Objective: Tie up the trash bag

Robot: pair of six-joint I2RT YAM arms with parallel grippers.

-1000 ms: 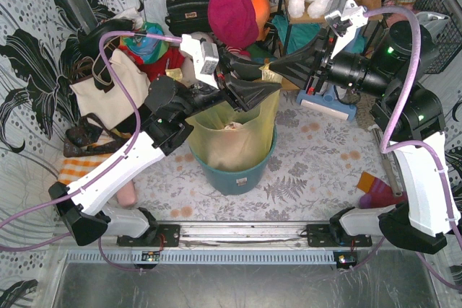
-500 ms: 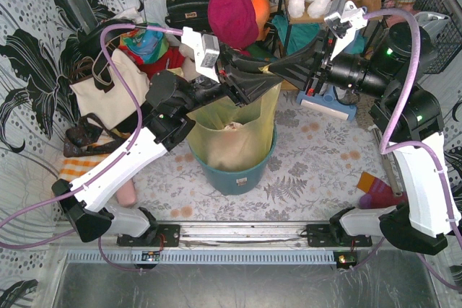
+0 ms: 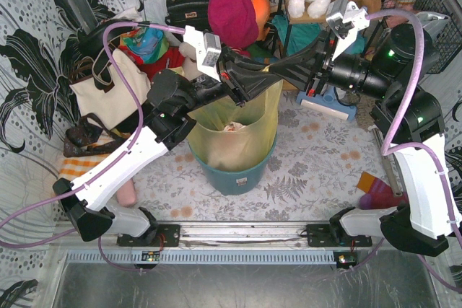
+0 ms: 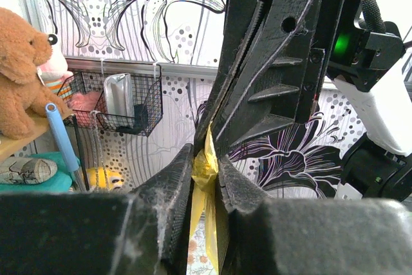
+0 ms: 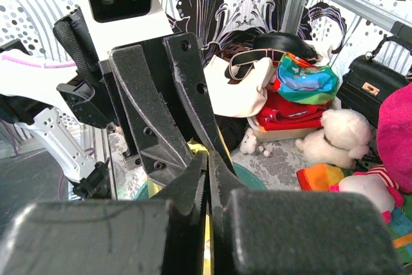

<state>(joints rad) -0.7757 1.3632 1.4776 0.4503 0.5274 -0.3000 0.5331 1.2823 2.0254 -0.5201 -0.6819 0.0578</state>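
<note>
Floral-print tabletop, clutter piled along the back. Near centre, teal bin with trash bag standing upright inside, crumpled white paper showing through. Bag top drawn up to a point over the bin's far rim. Behind-left, cream tote; further back, black handbag. Left gripper clamped on a bunched yellow strip of bag. Right gripper tip to tip against the left one, jaws together, thin yellow sliver of bag pinched between pads.
</note>
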